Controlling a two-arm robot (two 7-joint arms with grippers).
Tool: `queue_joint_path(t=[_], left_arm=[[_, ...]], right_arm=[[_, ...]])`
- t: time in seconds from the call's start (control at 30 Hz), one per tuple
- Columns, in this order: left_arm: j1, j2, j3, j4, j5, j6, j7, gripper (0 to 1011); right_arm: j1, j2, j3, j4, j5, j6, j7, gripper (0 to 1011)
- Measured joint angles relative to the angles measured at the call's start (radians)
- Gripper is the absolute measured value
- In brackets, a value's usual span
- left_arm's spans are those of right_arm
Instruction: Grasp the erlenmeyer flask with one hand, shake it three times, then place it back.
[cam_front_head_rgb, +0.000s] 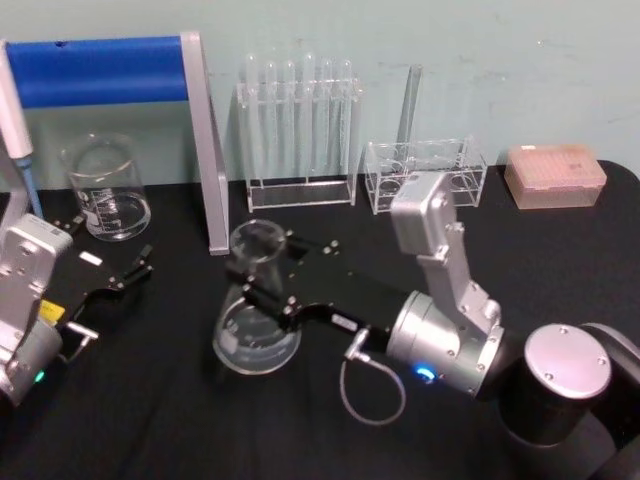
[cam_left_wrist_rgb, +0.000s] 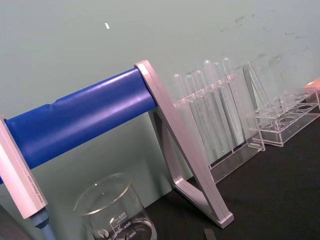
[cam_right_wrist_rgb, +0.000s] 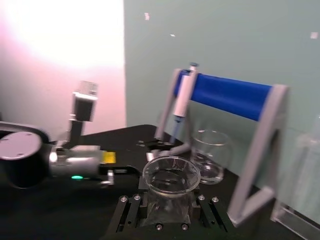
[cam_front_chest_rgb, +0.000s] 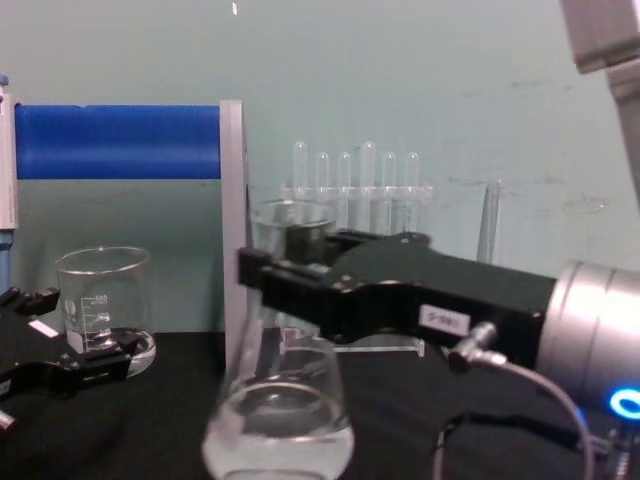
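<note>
- Near the middle of the black table (cam_front_head_rgb: 180, 420), the erlenmeyer flask (cam_front_head_rgb: 255, 320) is gripped by its narrow neck in the right gripper (cam_front_head_rgb: 264, 272).
- The fingers are closed on the glass from both sides, just below the flared lip.
- The right arm is seen reaching in from 4 o'clock of the flask in the head view. A small white label (cam_front_chest_rgb: 443, 319) and a grey cable (cam_front_head_rgb: 370, 400) are carried at the rear of the gripper.
- From the chest view the flask (cam_front_chest_rgb: 280, 420) is seen slightly tilted, with the right gripper (cam_front_chest_rgb: 290, 260) clamped across its neck. The wide base is held clear of the table.
- In the right wrist view the open mouth of the flask (cam_right_wrist_rgb: 171, 177) is framed by the right gripper (cam_right_wrist_rgb: 170, 212).
- At 9 o'clock of the flask, well apart from it, the left gripper (cam_front_head_rgb: 115, 295) is held low over the table. Its fingers are spread wide and nothing is held between them.
- A glass beaker (cam_front_head_rgb: 105, 190) is placed at 10 o'clock of the flask, just beyond the left gripper.
- A stand with a blue bar (cam_front_head_rgb: 100, 70) is set at 11 o'clock, with a pipette (cam_front_head_rgb: 15, 120) at its left end.
- A test tube rack (cam_front_head_rgb: 300, 120) is found at 12 o'clock, a second clear rack (cam_front_head_rgb: 425, 170) at 1 o'clock, and a pale box (cam_front_head_rgb: 555, 175) at 2 o'clock against the wall.
</note>
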Motion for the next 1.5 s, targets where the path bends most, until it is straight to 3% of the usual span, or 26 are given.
queue_joint_path(t=[0.27,0.57,0.93,1.5], left_arm=[[0.000,0.000,0.000,0.000,0.000,0.000,0.000,1001],[0.000,0.000,0.000,0.000,0.000,0.000,0.000,1001],[0.000,0.000,0.000,0.000,0.000,0.000,0.000,1001],[0.000,0.000,0.000,0.000,0.000,0.000,0.000,1001]], right_arm=[[0.007,0.001,-0.061,-0.017,0.003,0.003,0.032,450],[0.013,0.005,-0.072,-0.011,0.004,0.004,0.024,450],[0.015,0.010,0.007,0.018,-0.014,-0.004,-0.065,450],[-0.007,0.021,0.212,0.056,-0.036,-0.001,-0.198,449]])
